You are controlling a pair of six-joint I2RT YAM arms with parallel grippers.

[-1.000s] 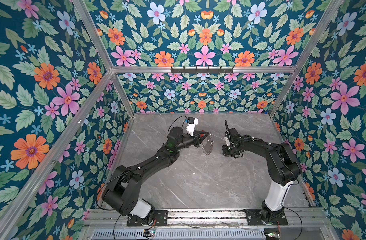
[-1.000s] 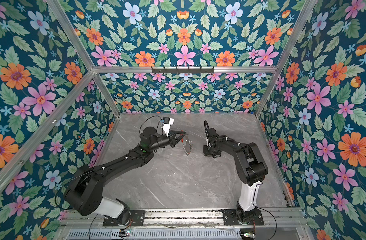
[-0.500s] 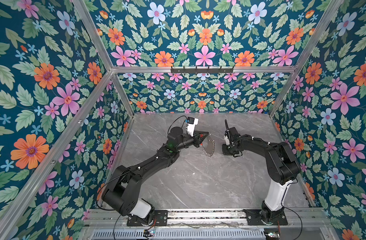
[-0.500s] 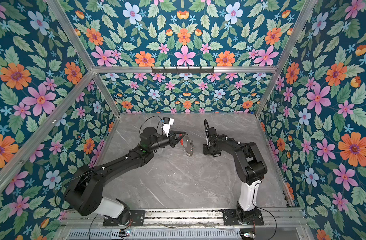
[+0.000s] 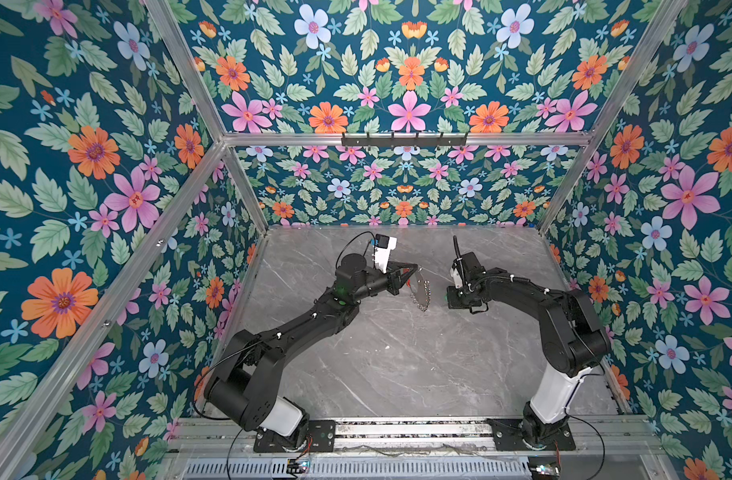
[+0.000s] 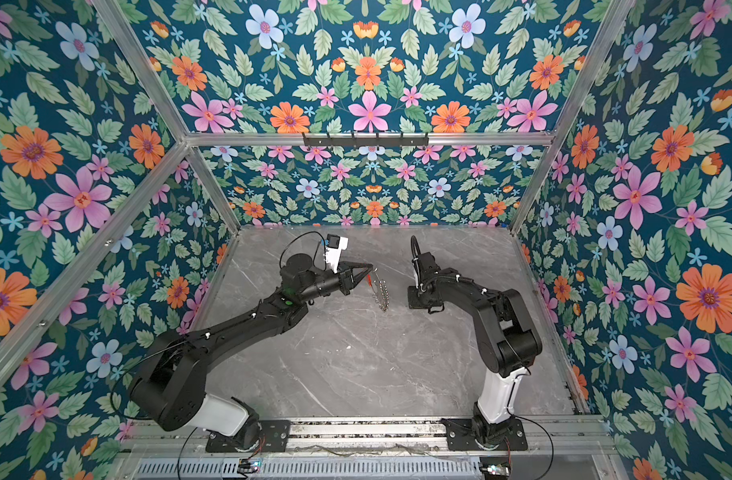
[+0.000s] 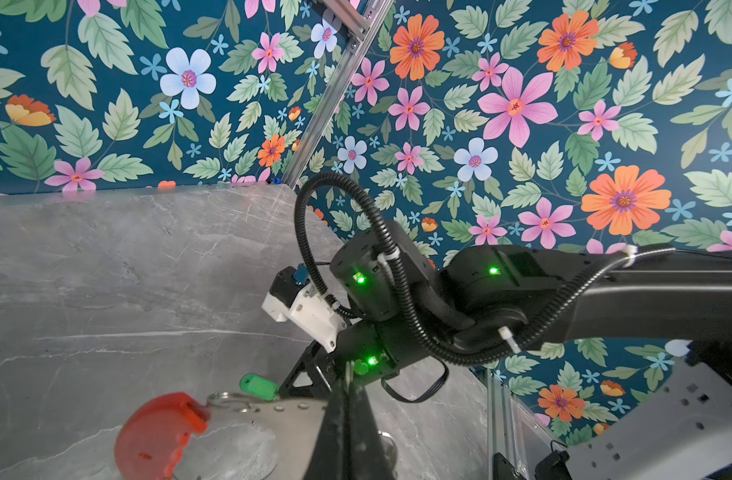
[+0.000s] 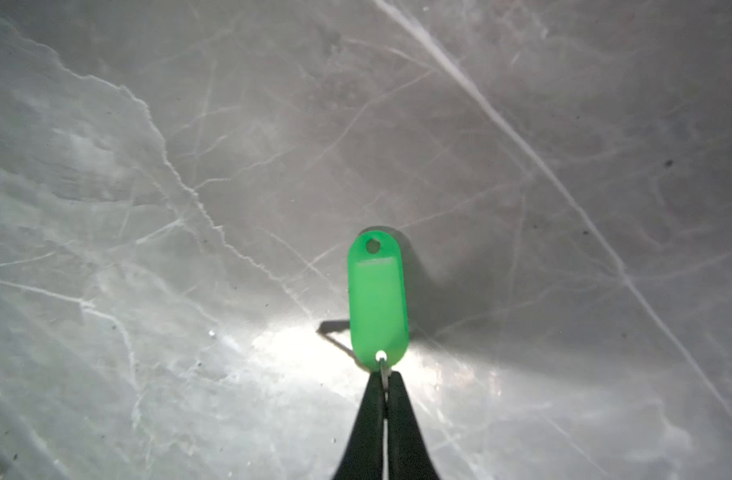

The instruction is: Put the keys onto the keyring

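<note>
**A:** What did the top views show?

**B:** In both top views the left hand (image 5: 414, 270) was clenched on the keyring (image 5: 419, 289). The keyring hung edge-on from the hand's tip above the grey marble desk (image 5: 397, 365), over the far half. Its silver loops (image 5: 425, 297) dangled on the right side. The right hand (image 5: 450, 298) pointed down at the desk just to the right of the keyring and apart from it. A speck of green, the green key tag (image 5: 446, 296), showed at its tip in a top view. From up there I could not tell how its jaws stood.

**A:** And the left wrist camera?

**B:** The left hand's fingers (image 7: 347, 428) were pressed together across the keyring's grey plate (image 7: 281, 419). The red curved segment (image 7: 156, 436) was at the plate's end. Beyond the plate lay the green key tag (image 7: 258, 386), with the right hand (image 7: 279, 392) reaching down to it. A silver loop (image 7: 227, 401) sat between the red segment and the tag. I could not tell whether that loop touched the tag.

**A:** The right wrist camera?

**B:** The right hand (image 8: 384, 388) was shut tight. It pinched the small silver ring (image 8: 382, 365) threaded through one end of the green key tag (image 8: 377, 299). The tag pointed straight away from the fingertips, with a hole at its free end. It was on the desk (image 8: 190, 166) or just over it. Its shadow fell close beside it, so I could not tell whether it was lifted.
</note>
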